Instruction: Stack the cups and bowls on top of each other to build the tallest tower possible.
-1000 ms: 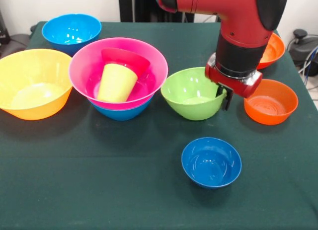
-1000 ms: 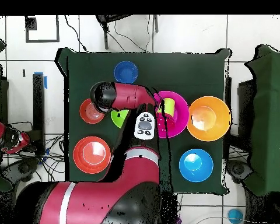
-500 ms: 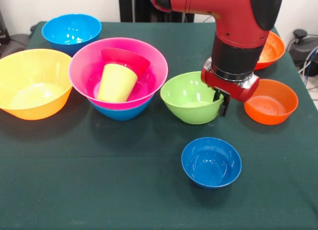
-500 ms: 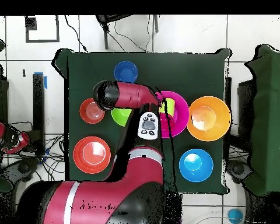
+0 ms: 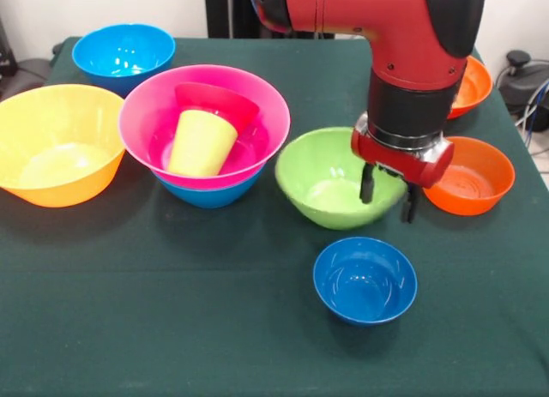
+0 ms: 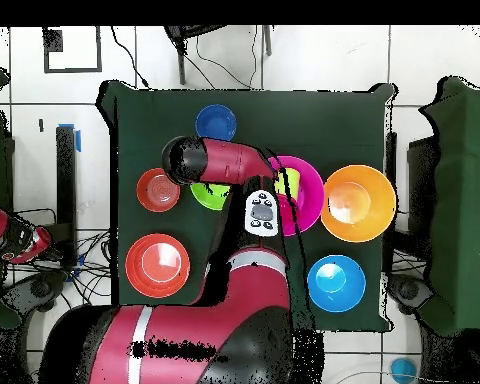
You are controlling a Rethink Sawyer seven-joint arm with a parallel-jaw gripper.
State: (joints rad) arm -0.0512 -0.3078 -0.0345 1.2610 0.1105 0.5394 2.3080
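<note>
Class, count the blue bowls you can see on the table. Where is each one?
3. One medium blue bowl sits at the far left corner, one small blue bowl near the front, one blue bowl under the pink bowl. The arm could hide others.

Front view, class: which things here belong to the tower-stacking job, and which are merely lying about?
Belonging to the job:
- pink bowl nested on a blue bowl, holding the lime cup and crimson bowl
- green bowl, its rim between the gripper fingers
- small blue bowl
- yellow-orange bowl
- far blue bowl
- two orange bowls

Lying about:
- cables beside the table
</note>
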